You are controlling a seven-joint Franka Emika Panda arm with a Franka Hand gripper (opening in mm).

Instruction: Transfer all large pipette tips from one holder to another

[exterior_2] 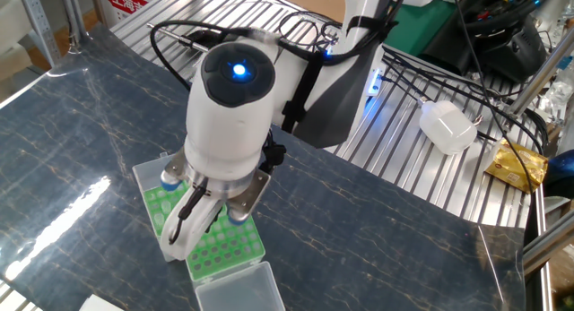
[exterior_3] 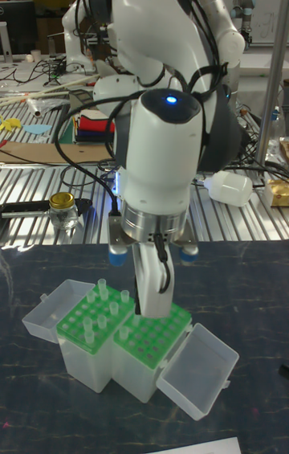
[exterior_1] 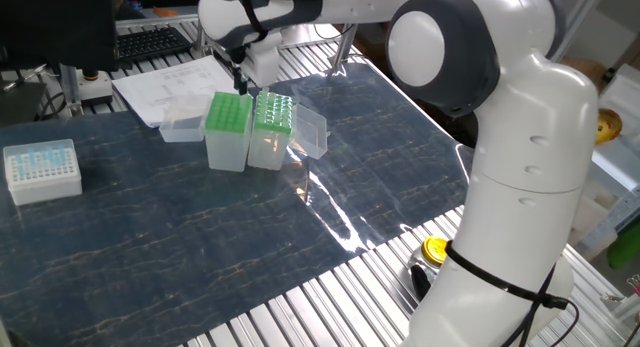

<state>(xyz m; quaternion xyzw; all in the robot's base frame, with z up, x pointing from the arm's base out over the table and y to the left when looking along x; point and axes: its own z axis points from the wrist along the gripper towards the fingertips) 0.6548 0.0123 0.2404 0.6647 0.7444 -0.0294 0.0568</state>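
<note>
Green on top, both of them: found two racks side by side and touching, each in a clear box with its lid (exterior_3: 197,370) swung open. Saw the large pipette tips (exterior_3: 101,287) upright in the tip-bearing rack (exterior_3: 80,317), long axes vertical, collars poking above the holes as a few scattered pale stubs. Found the neighbouring rack (exterior_3: 160,333) showing mostly bare holes. Placed the gripper (exterior_3: 151,305) pointing straight down above that neighbouring rack, near the seam between the two, clear of the rack top in one fixed view, so with the standing tips to one side of the fingers and lower, not beneath them. Judged that any next pick would need a sideways shift towards those tips before a vertical drop. Could not tell whether the jaws were apart or together, nor whether a tip sat between them: fingers merged into one pale block head-on, hidden under the wrist from the other fixed view. Could not count tips reliably either.
</note>
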